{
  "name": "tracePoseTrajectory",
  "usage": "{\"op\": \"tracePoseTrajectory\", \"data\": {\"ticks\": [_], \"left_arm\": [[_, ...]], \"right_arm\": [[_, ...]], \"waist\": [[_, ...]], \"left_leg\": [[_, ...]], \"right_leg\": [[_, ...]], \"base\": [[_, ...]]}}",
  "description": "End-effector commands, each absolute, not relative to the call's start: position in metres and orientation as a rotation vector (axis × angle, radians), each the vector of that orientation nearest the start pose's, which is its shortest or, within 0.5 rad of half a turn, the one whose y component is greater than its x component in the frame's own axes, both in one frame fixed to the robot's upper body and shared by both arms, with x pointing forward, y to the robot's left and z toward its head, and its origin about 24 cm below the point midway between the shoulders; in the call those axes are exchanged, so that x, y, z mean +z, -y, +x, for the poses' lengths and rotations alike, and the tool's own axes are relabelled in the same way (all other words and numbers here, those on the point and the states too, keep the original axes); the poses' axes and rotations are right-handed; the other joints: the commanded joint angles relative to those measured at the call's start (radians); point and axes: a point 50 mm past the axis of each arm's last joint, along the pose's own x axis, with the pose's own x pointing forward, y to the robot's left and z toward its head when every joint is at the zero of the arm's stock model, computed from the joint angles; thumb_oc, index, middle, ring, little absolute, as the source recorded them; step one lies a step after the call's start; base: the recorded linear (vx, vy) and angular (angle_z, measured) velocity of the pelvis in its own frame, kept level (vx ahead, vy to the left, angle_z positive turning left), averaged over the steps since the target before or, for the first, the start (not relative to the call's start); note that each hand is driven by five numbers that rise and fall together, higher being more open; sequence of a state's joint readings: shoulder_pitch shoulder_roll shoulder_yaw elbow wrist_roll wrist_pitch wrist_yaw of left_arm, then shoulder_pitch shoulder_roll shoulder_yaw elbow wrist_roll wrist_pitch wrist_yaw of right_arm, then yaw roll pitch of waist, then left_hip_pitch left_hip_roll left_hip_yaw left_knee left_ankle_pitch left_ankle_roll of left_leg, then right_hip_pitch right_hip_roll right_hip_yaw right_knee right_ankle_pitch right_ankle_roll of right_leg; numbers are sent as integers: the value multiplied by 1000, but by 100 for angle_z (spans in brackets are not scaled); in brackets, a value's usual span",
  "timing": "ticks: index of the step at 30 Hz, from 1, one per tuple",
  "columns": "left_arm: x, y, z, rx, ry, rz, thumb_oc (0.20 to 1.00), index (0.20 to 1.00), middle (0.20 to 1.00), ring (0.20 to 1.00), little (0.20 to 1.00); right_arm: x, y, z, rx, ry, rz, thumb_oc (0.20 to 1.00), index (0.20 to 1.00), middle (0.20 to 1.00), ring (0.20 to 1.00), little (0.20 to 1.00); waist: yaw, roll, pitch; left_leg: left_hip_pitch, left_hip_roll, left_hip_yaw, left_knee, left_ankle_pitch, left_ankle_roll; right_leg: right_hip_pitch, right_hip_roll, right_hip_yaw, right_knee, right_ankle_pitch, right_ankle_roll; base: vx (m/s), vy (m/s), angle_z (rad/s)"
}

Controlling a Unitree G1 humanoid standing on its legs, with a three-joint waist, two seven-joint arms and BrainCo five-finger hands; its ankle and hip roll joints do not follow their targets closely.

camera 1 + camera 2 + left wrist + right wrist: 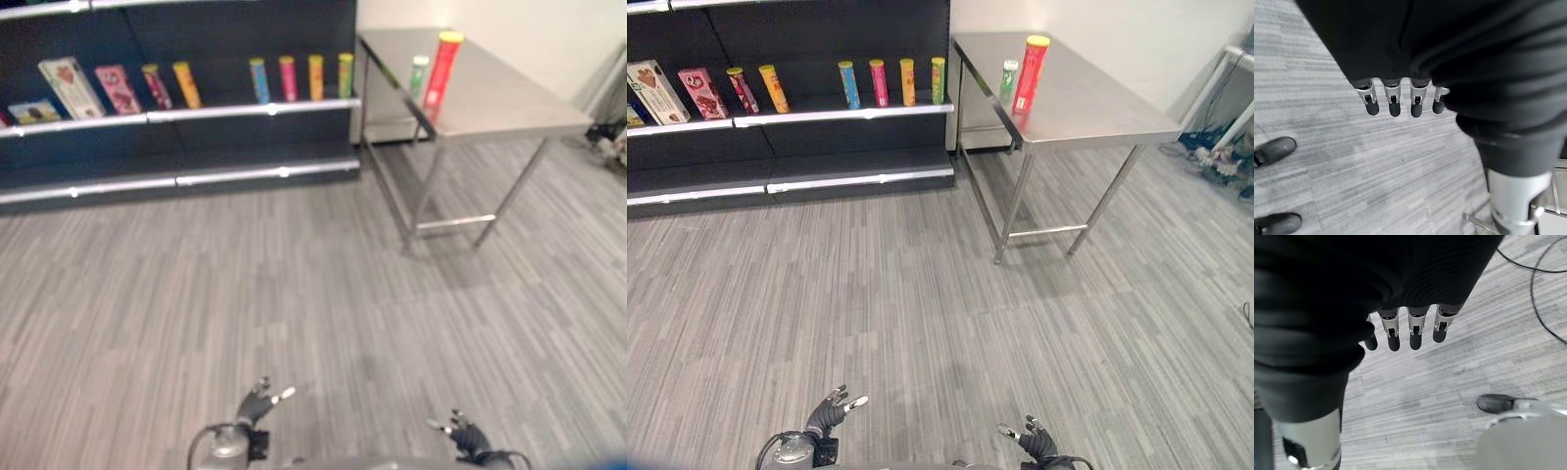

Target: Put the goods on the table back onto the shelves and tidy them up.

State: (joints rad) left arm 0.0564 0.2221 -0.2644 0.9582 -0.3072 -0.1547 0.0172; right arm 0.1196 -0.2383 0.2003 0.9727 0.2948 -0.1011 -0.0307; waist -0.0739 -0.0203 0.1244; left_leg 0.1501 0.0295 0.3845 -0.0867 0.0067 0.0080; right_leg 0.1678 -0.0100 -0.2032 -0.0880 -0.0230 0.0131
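- A steel table (1087, 117) stood at the far right of the room, on a grey striped floor (921, 294).
- On the table's near left part stood a tall red tube with a yellow lid (1030, 73), upright.
- Just beside it, to its left and a little farther back, stood a shorter pale green bottle (1008, 81), also upright.
- To the left of the table, a dark shelf unit (794, 147) ran along the back wall, with pale edge strips.
- On its middle shelf four upright tubes stood in a row near the right end: blue (850, 85), pink (879, 82), orange (908, 81) and green (938, 80).
- Farther left on the same shelf two more tubes leaned: a red one (743, 90) and a yellow one (774, 88).
- Beyond them, at the left end, stood a pink box (701, 93) and a white box (655, 92).
- The left hand (831, 411) hung low at the near edge of the head views, well apart from the table and the shelves, its fingers (1394, 100) loosely extended over the floor, holding nothing.
- The right hand (1034, 440) hung low on the other side, its fingers (1415, 335) likewise relaxed and empty.
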Motion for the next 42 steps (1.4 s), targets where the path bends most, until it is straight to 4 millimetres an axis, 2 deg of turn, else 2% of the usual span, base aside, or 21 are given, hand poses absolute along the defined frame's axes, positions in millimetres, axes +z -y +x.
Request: {"op": "tracePoseTrajectory", "data": {"ticks": [1, 21, 34, 37, 40, 41, 42], "left_arm": [[-135, -198, 152, 42, -814, 43, 1000, 1000, 1000, 1000, 1000], [-143, -203, 139, 23, -890, 119, 1000, 1000, 1000, 1000, 1000], [-140, -206, 145, 40, -867, 119, 1000, 1000, 1000, 1000, 1000], [-140, -207, 144, 50, -867, 115, 1000, 1000, 1000, 1000, 1000], [-140, -213, 144, 70, -874, 117, 1000, 1000, 1000, 1000, 1000], [-140, -213, 144, 70, -874, 117, 1000, 1000, 1000, 1000, 1000], [-140, -213, 144, 69, -875, 118, 1000, 1000, 1000, 1000, 1000]], "right_arm": [[-145, 217, 118, -95, -950, -93, 1000, 1000, 1000, 1000, 1000], [-148, 216, 116, -53, -976, -142, 1000, 1000, 1000, 1000, 1000], [-150, 213, 117, -34, -999, -150, 1000, 1000, 1000, 1000, 1000], [-150, 213, 118, -34, -1001, -149, 1000, 1000, 1000, 1000, 1000], [-148, 213, 123, -31, -986, -147, 1000, 1000, 1000, 1000, 1000], [-148, 213, 123, -31, -986, -147, 1000, 1000, 1000, 1000, 1000], [-148, 214, 122, -33, -989, -145, 1000, 1000, 1000, 1000, 1000]], "waist": [[-23, -11, -32], [-38, -20, -31], [-20, -25, -22], [-16, -23, -17], [-10, -15, 10], [-10, -15, 9], [-10, -14, 17]], "left_leg": [[40, 43, -43, -1, -32, -82], [39, 42, -30, -1, -36, -78], [9, 16, -43, -1, -46, -53], [1, 8, -45, -1, -50, -45], [-8, -11, -55, -1, -65, -17], [-9, -12, -54, -1, -65, -16], [-2, -21, -63, -1, -71, -7]], "right_leg": [[21, -69, 3, 5, -45, 130], [7, -70, 24, 10, -36, 133], [-41, -94, 36, 48, -29, 155], [-59, -105, 37, 76, -30, 161], [-141, -133, 41, 235, -38, 181], [-144, -134, 42, 239, -39, 181], [-162, -144, 42, 293, -28, 187]], "base": [[0, 0, 0], [-3, 4, -3], [7, 52, -3], [9, 90, -1], [5, 126, -4], [37, 106, -8], [49, 105, -2]]}}
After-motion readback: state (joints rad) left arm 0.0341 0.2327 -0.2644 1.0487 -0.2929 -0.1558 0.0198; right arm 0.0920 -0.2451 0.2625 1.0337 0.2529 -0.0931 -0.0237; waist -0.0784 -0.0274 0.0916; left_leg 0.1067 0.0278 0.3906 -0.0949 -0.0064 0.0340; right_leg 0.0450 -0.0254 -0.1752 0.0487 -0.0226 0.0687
